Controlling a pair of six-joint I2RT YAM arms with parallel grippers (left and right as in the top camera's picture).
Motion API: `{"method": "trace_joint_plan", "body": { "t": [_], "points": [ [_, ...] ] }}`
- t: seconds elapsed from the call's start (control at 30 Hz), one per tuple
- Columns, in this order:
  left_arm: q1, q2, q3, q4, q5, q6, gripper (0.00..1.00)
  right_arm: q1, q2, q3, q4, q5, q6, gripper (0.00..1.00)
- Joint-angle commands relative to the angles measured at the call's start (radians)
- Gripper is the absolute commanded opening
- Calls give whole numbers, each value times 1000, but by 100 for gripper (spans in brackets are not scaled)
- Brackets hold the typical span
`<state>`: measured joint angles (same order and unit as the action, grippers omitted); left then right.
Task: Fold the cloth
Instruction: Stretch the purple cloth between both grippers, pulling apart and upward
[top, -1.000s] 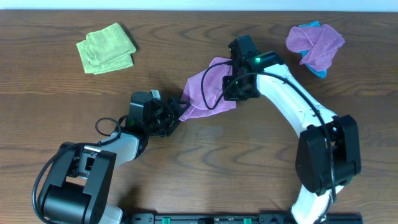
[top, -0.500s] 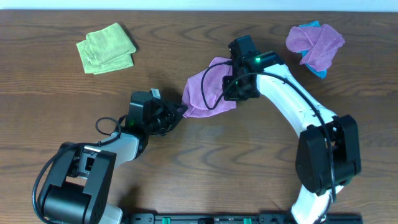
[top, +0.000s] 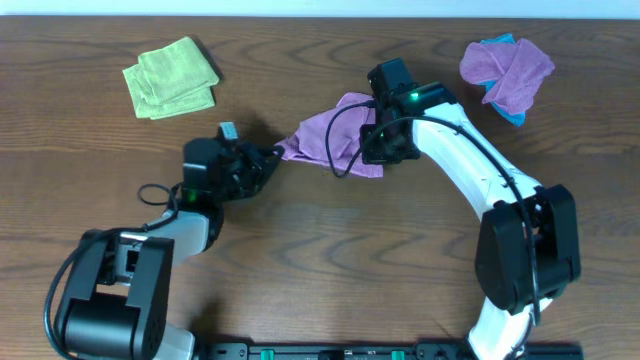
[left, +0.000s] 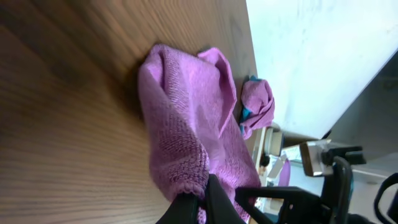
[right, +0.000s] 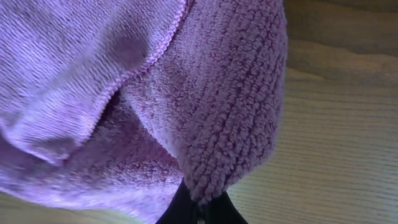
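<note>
A purple cloth lies stretched between both arms in the middle of the table. My left gripper is shut on its left corner, and the hem sits pinched between the black fingers. My right gripper is shut on the cloth's right edge; in the right wrist view a fluffy fold rises straight out of the closed fingertips. The cloth is bunched and partly folded over itself.
A folded green cloth lies at the back left. A crumpled purple cloth over a blue one sits at the back right. Bare wooden table spreads in front of the arms.
My left gripper closed on the cloth's left corner and pulled it left and back, drawing the cloth out. The right arm stayed put.
</note>
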<state>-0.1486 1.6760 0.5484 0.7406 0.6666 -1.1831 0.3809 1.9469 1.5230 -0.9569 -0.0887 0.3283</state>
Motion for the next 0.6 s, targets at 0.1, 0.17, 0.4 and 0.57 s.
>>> {"method": "trace_joint_plan", "body": {
  "t": [0.1,0.17,0.4,0.57],
  "points": [
    [50,3,10,0,70,-6,6,-3,0,6,-5,18,-8,1],
    [64,3,10,-10,73,-5,6,-3,0,6,-12,18,-8,1],
    [124,3,10,-85,64,9,6,-3,-8,7,-26,21,-8,1],
    [131,3,10,-4,79,-23,6,-3,-42,7,-11,22,-8,1]
  ]
}}
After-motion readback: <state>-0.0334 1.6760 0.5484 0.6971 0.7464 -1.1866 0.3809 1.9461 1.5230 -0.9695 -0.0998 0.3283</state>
